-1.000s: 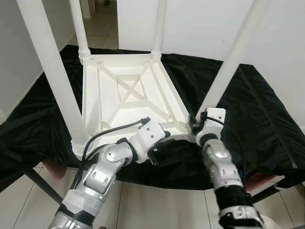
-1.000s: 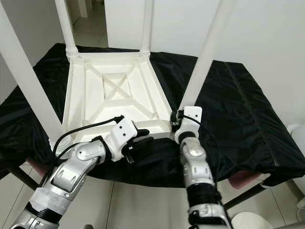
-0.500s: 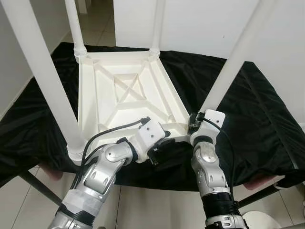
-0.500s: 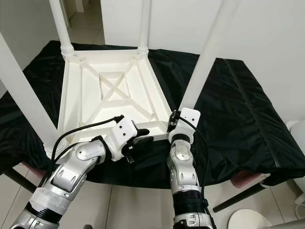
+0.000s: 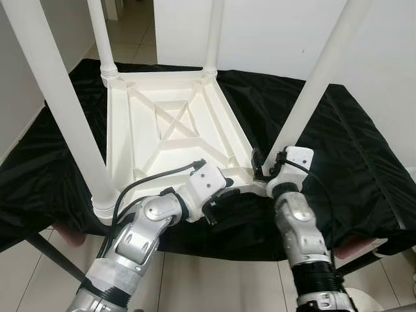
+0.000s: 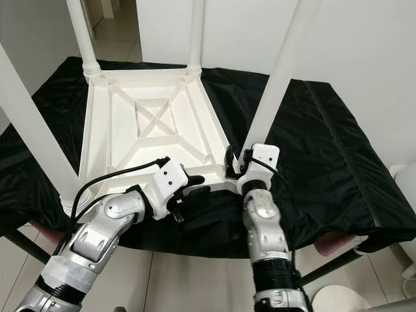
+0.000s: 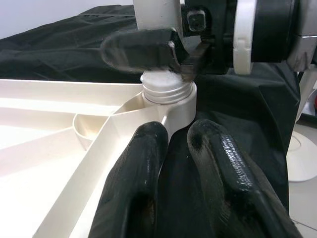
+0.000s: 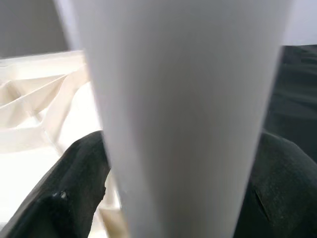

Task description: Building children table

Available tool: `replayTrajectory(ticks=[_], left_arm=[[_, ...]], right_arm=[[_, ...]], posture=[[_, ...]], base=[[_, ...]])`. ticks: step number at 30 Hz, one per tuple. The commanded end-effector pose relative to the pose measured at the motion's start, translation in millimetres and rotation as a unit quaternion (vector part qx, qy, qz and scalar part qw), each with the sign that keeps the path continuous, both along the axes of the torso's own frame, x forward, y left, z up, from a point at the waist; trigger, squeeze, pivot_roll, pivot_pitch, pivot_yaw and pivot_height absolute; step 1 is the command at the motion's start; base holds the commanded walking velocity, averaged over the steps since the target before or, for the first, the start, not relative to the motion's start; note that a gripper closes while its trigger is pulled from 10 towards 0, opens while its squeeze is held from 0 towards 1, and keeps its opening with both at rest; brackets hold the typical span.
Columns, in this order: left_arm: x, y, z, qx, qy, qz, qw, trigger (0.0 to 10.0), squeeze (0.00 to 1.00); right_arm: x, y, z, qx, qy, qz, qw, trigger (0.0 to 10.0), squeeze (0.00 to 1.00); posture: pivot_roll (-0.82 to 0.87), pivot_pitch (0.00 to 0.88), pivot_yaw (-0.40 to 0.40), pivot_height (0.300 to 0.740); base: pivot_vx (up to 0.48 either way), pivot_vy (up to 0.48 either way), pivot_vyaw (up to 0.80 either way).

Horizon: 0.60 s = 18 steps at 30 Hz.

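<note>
The right tool (image 6: 235,166) is open around the near-right leg (image 6: 276,75) at its foot, where it enters the socket (image 7: 167,94); the leg rises steeply from the upturned tabletop (image 5: 169,130) on the desk (image 5: 351,149). The left tool (image 5: 218,198), fingers (image 7: 141,163) nearly together, rests on the rim beside it.

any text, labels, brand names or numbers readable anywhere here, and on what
None can be read.
Tabletop: plain white ribs, no lettering seen.
Legs: plain white, no marks.
Black cloth: no print.
Right claw, around the near right leg at its threaded base: no legible label.
Left claw, by the table's near edge: plain black.
</note>
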State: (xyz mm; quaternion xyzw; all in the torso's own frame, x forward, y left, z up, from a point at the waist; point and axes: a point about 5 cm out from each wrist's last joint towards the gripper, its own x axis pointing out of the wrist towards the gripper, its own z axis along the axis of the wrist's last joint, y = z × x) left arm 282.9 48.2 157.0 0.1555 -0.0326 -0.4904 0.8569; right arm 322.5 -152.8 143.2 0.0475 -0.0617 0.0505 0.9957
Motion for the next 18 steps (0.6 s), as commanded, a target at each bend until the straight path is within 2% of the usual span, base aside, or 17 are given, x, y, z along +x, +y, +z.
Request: replayTrajectory(ticks=[1, 2, 7, 9, 18], left_arm=[[1.5, -1.1, 0.3, -0.002, -0.004, 0.009, 1.000, 10.0, 0.00], [1.7, -1.3, 0.5, -0.002, -0.004, 0.008, 1.000, 10.0, 0.00], [1.8, -1.9, 0.7, -0.002, -0.004, 0.006, 1.000, 10.0, 0.00], [2.3, -2.5, 1.0, -0.001, -0.005, 0.003, 1.000, 10.0, 0.00], [3.1, -2.5, 1.9, 0.001, -0.009, 0.001, 1.000, 10.0, 0.00]], right_arm=[[-2.1, -3.4, -9.4, -0.011, 0.015, 0.035, 0.999, 10.0, 0.00], [-1.8, -6.7, -9.7, -0.021, 0.014, 0.059, 0.998, 10.0, 0.00], [-0.9, -13.7, -9.9, -0.053, 0.011, 0.104, 0.993, 10.0, 0.00], [1.6, -21.5, -10.0, -0.086, 0.011, 0.152, 0.985, 10.0, 0.00], [12.1, -38.6, -6.4, -0.128, 0.024, 0.218, 0.967, 9.9, 0.00]], posture=[[0.04, 0.022, -0.055, 0.740], [0.04, 0.021, -0.055, 0.740], [0.03, 0.016, -0.049, 0.740], [0.03, 0.010, -0.046, 0.740], [0.05, 0.002, -0.047, 0.740]], base=[[0.000, 0.000, 0.00], [0.000, 0.000, 0.00], [0.000, 0.000, 0.00], [0.000, 0.000, 0.00], [0.000, 0.000, 0.00]])
